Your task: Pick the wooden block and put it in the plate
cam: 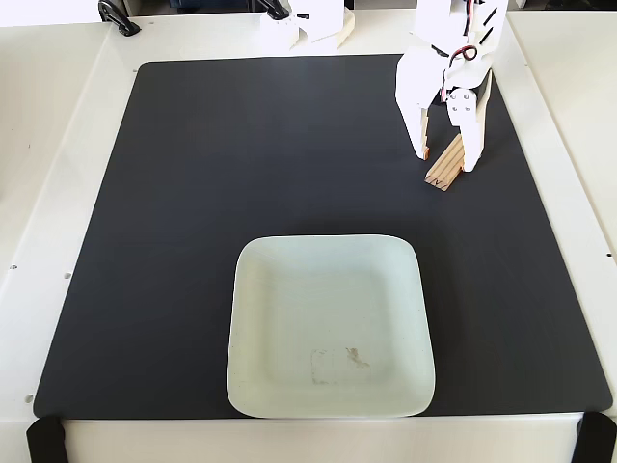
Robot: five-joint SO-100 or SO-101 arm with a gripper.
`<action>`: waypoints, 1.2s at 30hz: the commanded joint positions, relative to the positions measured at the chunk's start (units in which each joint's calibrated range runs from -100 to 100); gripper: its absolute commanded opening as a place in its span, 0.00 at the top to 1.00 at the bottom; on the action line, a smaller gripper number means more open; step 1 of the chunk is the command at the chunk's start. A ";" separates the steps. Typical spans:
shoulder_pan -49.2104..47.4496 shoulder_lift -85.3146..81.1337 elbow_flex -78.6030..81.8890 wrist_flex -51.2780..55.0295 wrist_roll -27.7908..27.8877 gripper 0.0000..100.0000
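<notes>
The white tool (446, 162) stands over the far right of the black mat (241, 164), its fingers parted around the wooden block's (445, 167) upper end — not visibly clamped. The block lies slanted on the mat, well apart from the mint-white plate (260, 386) — which sits empty near the worktop's (48, 145) front edge.

No text, label, brand, number or sign can be read anywhere in the fixed view. The plate (330, 328) carries only a faint smudge inside, near its lower rim, and the block (445, 168) shows a dark mark on its near end, neither legible.
</notes>
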 commanded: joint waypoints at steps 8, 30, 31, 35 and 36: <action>0.01 -0.11 0.10 0.23 0.30 0.92; -2.79 -18.92 0.37 5.44 0.41 0.91; -3.13 -21.30 0.37 7.21 0.41 0.91; -3.02 -28.50 0.37 12.07 2.49 0.91; -2.57 -29.85 0.46 12.69 3.77 0.91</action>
